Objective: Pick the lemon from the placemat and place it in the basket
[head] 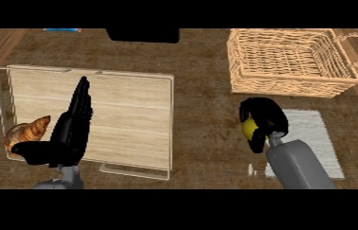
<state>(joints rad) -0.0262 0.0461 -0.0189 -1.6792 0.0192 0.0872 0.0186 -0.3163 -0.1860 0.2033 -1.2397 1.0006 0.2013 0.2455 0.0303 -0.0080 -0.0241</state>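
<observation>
We see the right robot hand curled round the round yellow lemon. Only a small patch of yellow shows between the black fingers and thumb. The held lemon sits over the left edge of the white rectangular cloth placemat, on the side nearer the robot than the tan woven wicker basket. It is apart from the basket, and we cannot tell whether it is lifted off the dark brown wooden worktop.

At the view's left we find the left robot hand with its fingers straight and pointing away from the robot, holding nothing. It shows over the pale rectangular wooden board. A golden-brown croissant lies at that board's left edge, just beside the hand. A black object sits at the far side of the worktop, cut off by the frame.
</observation>
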